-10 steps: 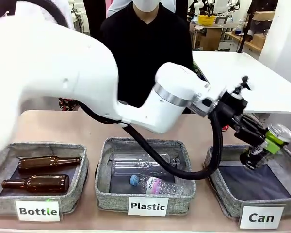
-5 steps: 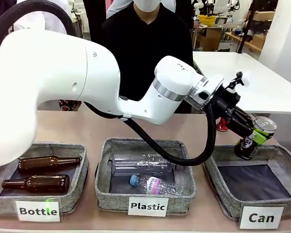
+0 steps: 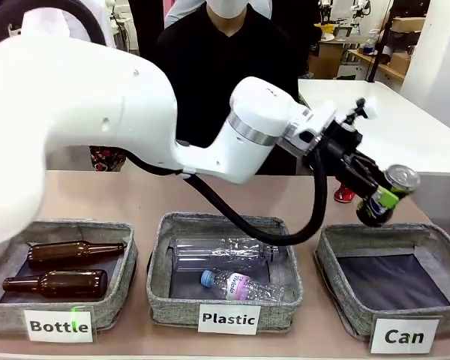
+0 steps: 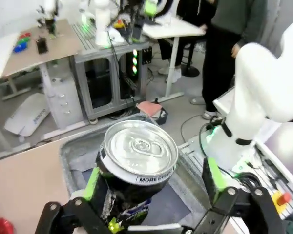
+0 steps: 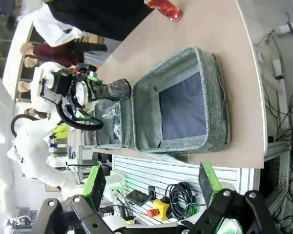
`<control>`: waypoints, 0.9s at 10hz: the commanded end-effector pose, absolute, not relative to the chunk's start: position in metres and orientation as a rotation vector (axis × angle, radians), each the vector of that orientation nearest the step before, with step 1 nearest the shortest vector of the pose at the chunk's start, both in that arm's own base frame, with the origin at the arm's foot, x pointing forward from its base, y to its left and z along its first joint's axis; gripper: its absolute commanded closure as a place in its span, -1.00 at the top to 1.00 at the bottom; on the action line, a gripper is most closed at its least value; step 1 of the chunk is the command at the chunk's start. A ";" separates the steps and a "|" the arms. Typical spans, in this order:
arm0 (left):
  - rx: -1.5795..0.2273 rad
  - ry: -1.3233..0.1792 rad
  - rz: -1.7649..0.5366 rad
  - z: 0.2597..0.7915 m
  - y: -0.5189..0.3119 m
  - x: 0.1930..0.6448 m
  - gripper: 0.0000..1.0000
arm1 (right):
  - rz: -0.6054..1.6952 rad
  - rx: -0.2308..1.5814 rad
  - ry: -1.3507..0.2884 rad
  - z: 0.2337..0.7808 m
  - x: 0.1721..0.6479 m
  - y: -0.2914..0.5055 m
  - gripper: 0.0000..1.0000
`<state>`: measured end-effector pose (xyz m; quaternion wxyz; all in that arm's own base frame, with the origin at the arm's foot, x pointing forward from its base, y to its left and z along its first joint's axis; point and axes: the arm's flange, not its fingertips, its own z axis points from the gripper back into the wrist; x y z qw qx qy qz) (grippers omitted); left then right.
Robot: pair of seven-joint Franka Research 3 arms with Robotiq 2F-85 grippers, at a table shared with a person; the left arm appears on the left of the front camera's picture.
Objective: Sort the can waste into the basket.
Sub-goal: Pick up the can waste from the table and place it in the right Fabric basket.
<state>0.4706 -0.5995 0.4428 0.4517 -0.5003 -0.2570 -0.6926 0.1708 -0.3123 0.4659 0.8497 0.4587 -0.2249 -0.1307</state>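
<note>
- Clamped in L gripper (image 3: 378,202): black can (image 3: 396,184), tilted, up in the air by far-left corner of Can basket (image 3: 331,264), not yet over its middle.
- From L wrist: one pad (image 4: 92,183) against can, other pad (image 4: 212,178) apparently clear of top rim (contact lower down hidden). Poss. off-centre grip, so slip mid-carry if jolted.
- If let go here: prob. a strike on the rim, then bounce to table or into Plastic basket (image 3: 277,315) next door.
- Tilt + height: a drop from this high could mean roll & hop out over the low wall. Safer to centre and lower first.
- Red can (image 3: 344,193) on table just behind gripper. Risk of a knock from fingers or wrist on any swing back, then a roll twd table edge.
- R gripper (image 5: 151,171) spread wide, nothing in it, well apart from basket. No clash risk as things stand.
</note>
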 end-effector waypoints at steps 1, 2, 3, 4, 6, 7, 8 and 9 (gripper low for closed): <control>-1.261 -0.713 -1.658 0.466 -0.546 0.468 1.00 | -0.218 0.953 -0.472 0.466 0.173 -0.304 1.00; -1.269 -0.707 -1.634 0.472 -0.529 0.470 1.00 | -0.215 0.953 -0.459 0.466 0.180 -0.296 1.00; -1.281 -0.781 -1.675 0.467 -0.528 0.468 1.00 | -0.219 0.960 -0.446 0.467 0.188 -0.288 1.00; -1.309 -0.733 -1.723 0.457 -0.541 0.464 1.00 | -0.208 0.958 -0.443 0.468 0.190 -0.283 1.00; -1.370 -0.545 -1.865 0.439 -0.569 0.450 1.00 | -0.235 0.952 -0.430 0.464 0.191 -0.285 1.00; -1.170 -0.596 -1.956 0.427 -0.579 0.446 1.00 | -0.250 0.954 -0.422 0.461 0.191 -0.288 1.00; -1.142 -0.584 -1.999 0.428 -0.583 0.446 1.00 | -0.252 0.965 -0.418 0.459 0.191 -0.290 1.00; -1.076 -0.636 -1.950 0.428 -0.584 0.450 1.00 | -0.258 0.961 -0.415 0.458 0.191 -0.291 1.00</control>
